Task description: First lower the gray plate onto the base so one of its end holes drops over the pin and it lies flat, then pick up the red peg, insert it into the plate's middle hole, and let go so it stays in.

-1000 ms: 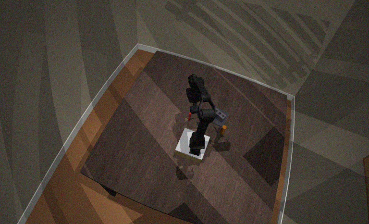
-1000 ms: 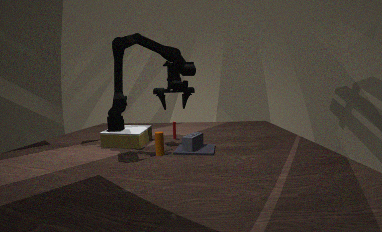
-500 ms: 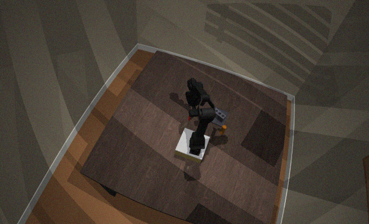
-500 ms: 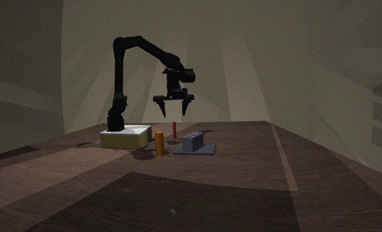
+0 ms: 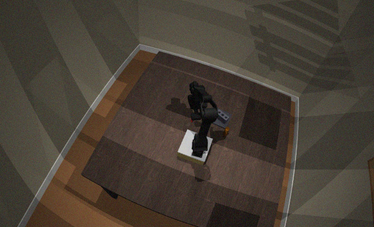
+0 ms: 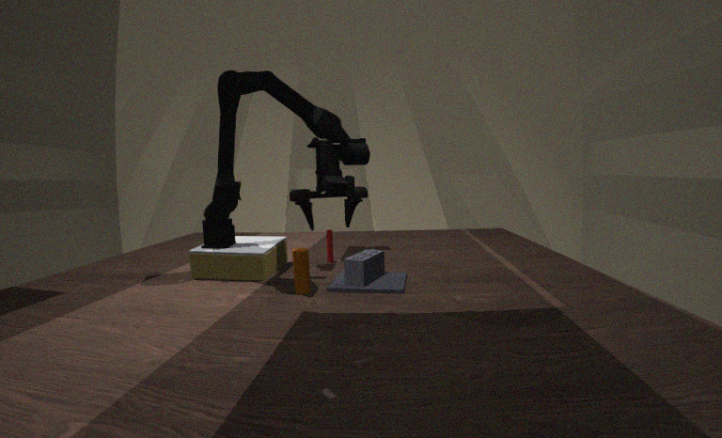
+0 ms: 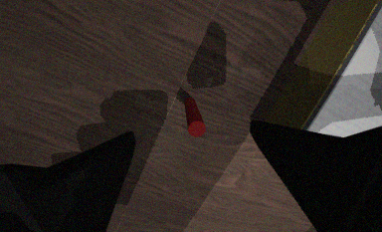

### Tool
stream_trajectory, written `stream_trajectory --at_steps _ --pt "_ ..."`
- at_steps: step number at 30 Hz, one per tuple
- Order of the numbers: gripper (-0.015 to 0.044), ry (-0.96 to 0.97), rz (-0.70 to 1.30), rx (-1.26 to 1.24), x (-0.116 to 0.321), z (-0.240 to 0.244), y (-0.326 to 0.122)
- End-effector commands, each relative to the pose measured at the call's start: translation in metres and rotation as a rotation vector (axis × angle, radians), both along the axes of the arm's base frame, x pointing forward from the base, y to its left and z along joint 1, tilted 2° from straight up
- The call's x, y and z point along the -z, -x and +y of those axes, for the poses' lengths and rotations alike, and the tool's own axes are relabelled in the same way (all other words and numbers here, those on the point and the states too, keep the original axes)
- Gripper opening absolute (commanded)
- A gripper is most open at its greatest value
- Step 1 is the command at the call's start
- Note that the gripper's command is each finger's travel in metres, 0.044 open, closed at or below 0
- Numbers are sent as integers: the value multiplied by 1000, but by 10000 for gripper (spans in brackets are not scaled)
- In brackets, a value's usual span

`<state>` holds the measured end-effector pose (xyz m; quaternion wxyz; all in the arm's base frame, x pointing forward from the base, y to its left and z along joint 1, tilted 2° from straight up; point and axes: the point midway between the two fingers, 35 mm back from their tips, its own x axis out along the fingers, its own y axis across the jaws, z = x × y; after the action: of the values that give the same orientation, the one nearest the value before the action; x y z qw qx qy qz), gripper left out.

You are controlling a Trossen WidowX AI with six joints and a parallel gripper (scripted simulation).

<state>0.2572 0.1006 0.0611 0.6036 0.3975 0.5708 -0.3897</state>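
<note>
The gray plate (image 5: 222, 114) (image 6: 364, 269), a thick block with holes along its top, lies flat on the thin blue-gray base (image 5: 225, 125) (image 6: 395, 283). The pin cannot be made out. The red peg (image 5: 191, 121) (image 6: 329, 246) (image 7: 196, 128) stands upright on the table, partly hidden by the arm in the top view. My gripper (image 6: 330, 227) (image 7: 193, 131) is open and empty, pointing down above the peg. In the wrist view the peg's top shows between the two fingertips. The fingers are still higher than the peg's top.
An orange cylinder (image 5: 226, 131) (image 6: 301, 271) stands upright beside the base, toward the arm's mount. The arm is mounted on a yellow box with a white top (image 5: 187, 141) (image 6: 228, 266) (image 7: 353, 103), which lies close to one finger's side in the wrist view. Shadows cross the brown table (image 5: 154, 125).
</note>
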Motion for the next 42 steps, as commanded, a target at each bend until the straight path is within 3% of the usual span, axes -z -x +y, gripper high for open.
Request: stream_trajectory --at_steps 1,23,39,42 --pt "440 6 5 5 10 -1 1" --pt "440 6 5 5 43 -2 1" --pt "20 6 5 5 43 -2 1" --pt "0 6 5 5 43 -2 1"
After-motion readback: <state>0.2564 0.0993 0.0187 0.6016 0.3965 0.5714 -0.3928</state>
